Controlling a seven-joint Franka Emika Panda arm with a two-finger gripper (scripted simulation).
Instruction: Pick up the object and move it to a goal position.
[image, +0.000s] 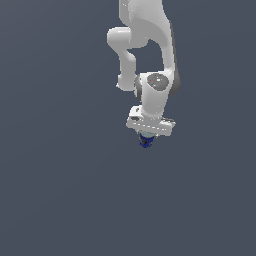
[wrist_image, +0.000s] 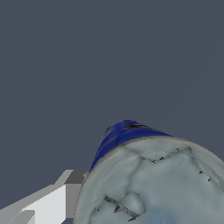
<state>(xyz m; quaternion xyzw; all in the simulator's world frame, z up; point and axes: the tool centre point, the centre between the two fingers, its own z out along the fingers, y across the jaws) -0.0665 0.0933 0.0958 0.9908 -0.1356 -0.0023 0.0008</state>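
All around is one flat, dark slate-grey ground (image: 55, 200), plain and unmarked, with no wall or edge to tell floor from room. From the exterior view the white arm (image: 150, 45) reaches down from above, and the gripper (image: 147, 139) sits just under its broad white wrist block; the object (image: 145, 142), dark blue, peeks out directly beneath, small against the hand. The wrist view shows what that one can't: the object (wrist_image: 151, 181) looms close, its pale, cracked-looking whitish top facing the camera with a blue side behind, and one white finger (wrist_image: 46, 203) right beside it. The claw appears closed on it
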